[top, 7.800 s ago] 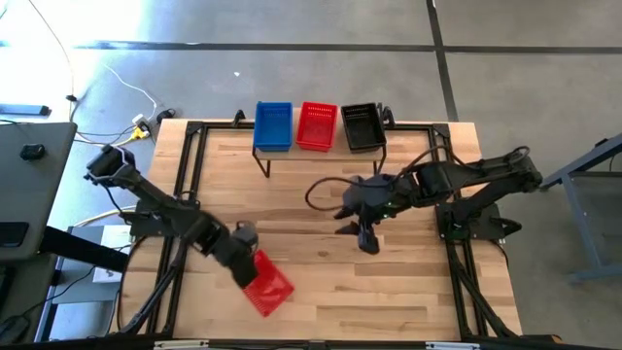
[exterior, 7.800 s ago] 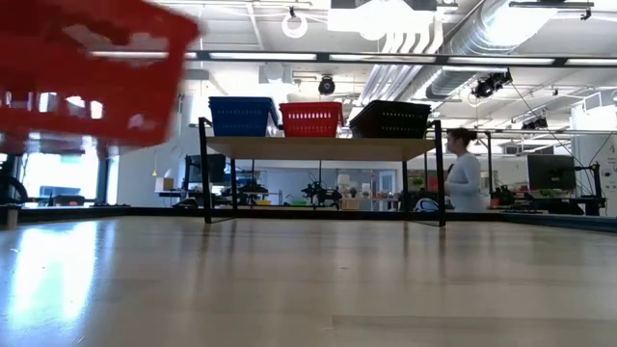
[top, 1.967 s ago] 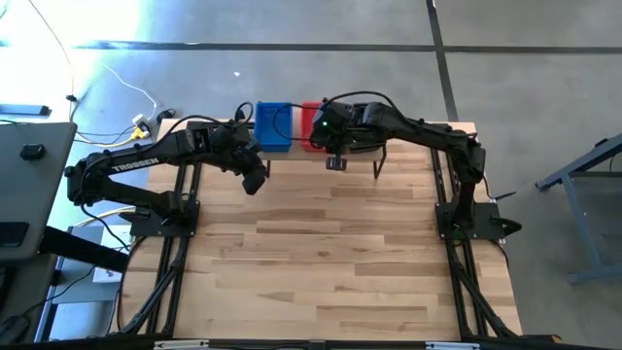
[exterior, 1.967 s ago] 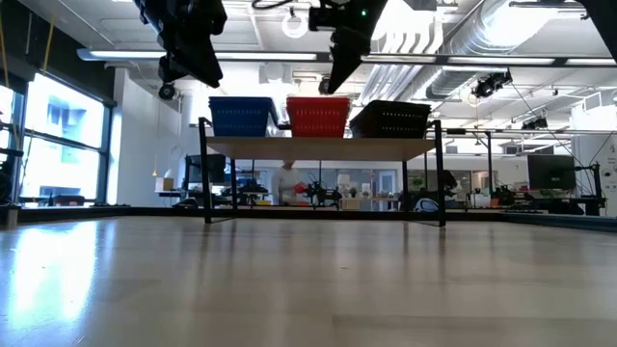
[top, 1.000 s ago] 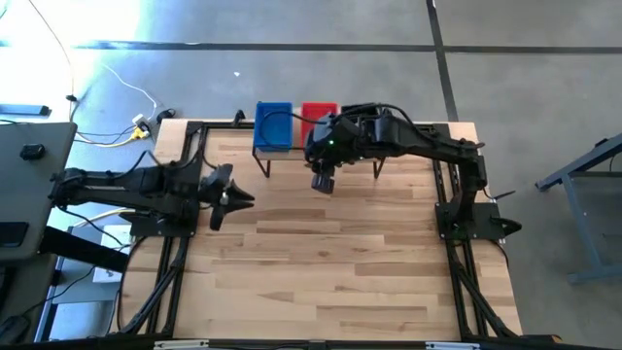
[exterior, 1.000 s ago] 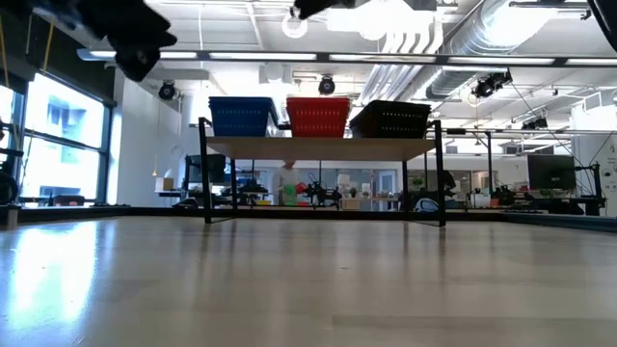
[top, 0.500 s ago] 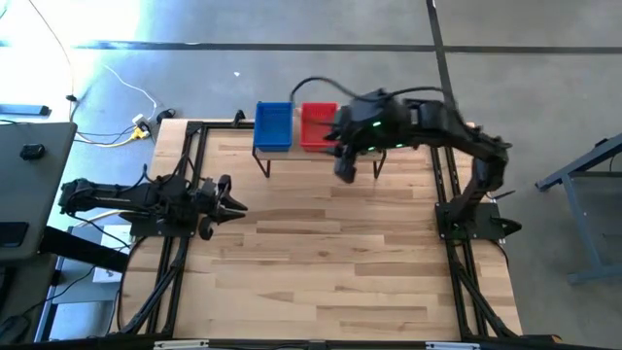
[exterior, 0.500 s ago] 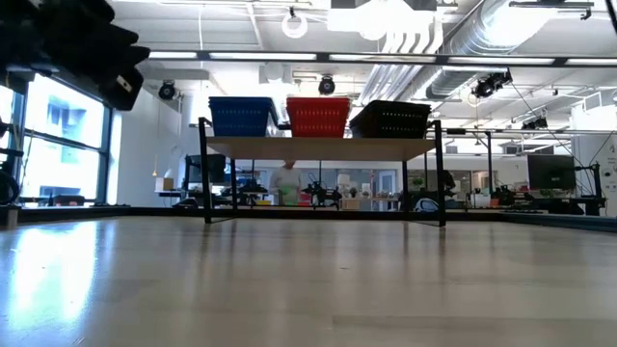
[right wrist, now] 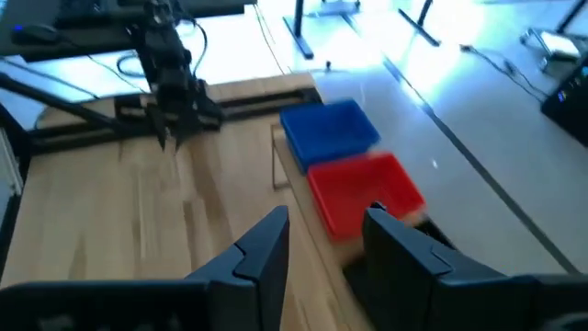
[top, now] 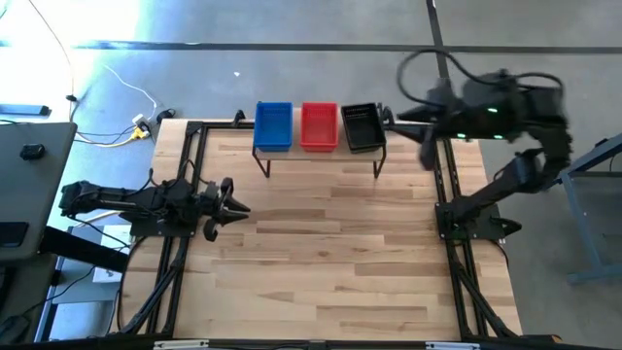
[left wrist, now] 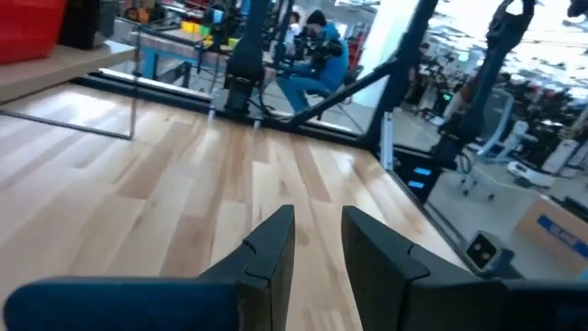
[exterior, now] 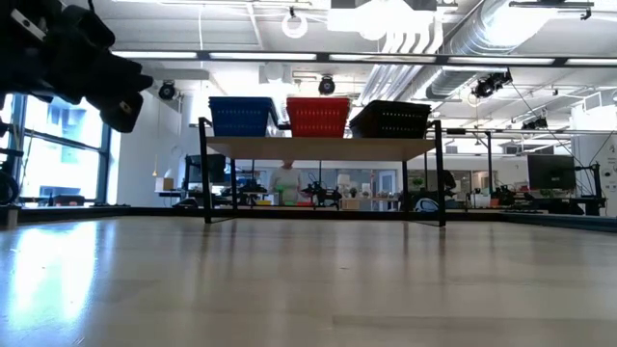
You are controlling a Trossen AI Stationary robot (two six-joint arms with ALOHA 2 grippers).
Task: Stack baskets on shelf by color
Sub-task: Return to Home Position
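The baskets (exterior: 315, 117) stand on the shelf (exterior: 323, 147) at the far side of the table (top: 321, 243), sorted by color into three stacks side by side: the blue stack (top: 273, 126) on the left, the red stack (top: 319, 126) in the middle and the black stack (top: 362, 126) on the right. They are perforated, and each stack is nested, so I cannot count the baskets in it. The left gripper (top: 231, 207) lies low at the left edge of the table, well apart from the shelf, its fingers a little apart and holding nothing. The right gripper (right wrist: 326, 221) is raised near the far right corner, to the right of the black stack, its fingers spread and empty. Under the shelf, in the room behind, a person (exterior: 284, 183) shows.
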